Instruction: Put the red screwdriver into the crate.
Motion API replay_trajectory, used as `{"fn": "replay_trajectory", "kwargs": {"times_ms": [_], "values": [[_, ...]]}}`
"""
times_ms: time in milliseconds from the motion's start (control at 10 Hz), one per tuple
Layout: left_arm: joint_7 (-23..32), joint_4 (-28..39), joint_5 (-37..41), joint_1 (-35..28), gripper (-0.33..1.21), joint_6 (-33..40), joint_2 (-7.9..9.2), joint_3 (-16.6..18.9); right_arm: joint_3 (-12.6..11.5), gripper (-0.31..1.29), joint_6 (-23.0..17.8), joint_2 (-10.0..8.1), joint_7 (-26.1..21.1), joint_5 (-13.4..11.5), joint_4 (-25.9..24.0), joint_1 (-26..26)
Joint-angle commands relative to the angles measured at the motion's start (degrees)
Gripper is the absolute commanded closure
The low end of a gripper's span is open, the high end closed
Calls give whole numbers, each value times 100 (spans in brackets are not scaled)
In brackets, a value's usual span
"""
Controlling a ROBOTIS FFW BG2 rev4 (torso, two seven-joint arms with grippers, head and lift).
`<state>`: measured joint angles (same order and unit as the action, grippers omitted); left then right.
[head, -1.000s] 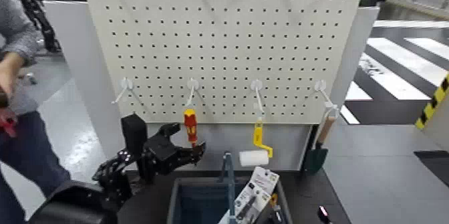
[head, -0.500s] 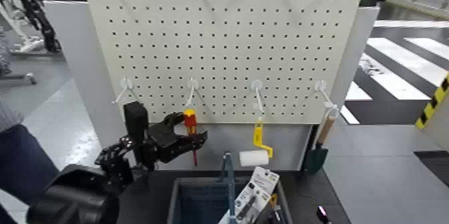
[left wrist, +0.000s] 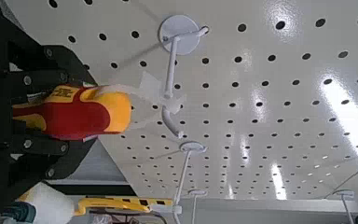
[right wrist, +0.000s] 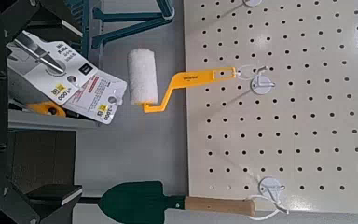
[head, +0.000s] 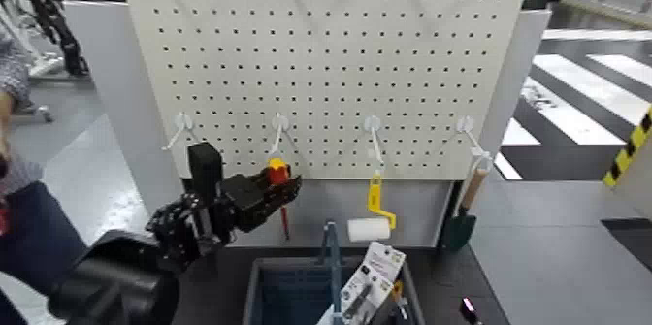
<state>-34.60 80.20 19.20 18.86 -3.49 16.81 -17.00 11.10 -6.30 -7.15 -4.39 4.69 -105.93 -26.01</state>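
With the left tool clamped on the red screwdriver, its loop may snag the hook and drop short of the crate.

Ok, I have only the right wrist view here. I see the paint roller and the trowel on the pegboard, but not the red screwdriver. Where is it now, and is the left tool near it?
Observer: The red screwdriver hangs on the pegboard, on the hook to the left of the paint roller. The left tool is at its handle.
Operator: Is the tool closed on it?
Observer: In the left wrist view the red and yellow handle lies between the fingers, which look pressed against it.
Operator: Is it already off the hook?
Observer: Not yet, it seems. A clear loop at the top of the handle looks to be around the hook.
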Motion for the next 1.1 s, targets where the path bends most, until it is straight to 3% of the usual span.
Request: {"fn": "replay_trajectory", "kwargs": {"times_ms": [100,400,500,600,1100], "values": [[6,4,14,-31,101,15,-2,3,-2,15,-20,-6,0,14,19,8],[6,31,14,-93,101,15,-20,47,-2,15,-11,-6,0,14,19,8],[6,48,14,-111,113,42,-20,65,-2,15,-11,-6,0,14,19,8],[15,66,22,-137,114,51,-29,91,-2,15,-11,-6,0,14,19,8],[41,690,137,-453,120,-64,-99,364,-2,15,-11,-6,0,14,11,0]]}}
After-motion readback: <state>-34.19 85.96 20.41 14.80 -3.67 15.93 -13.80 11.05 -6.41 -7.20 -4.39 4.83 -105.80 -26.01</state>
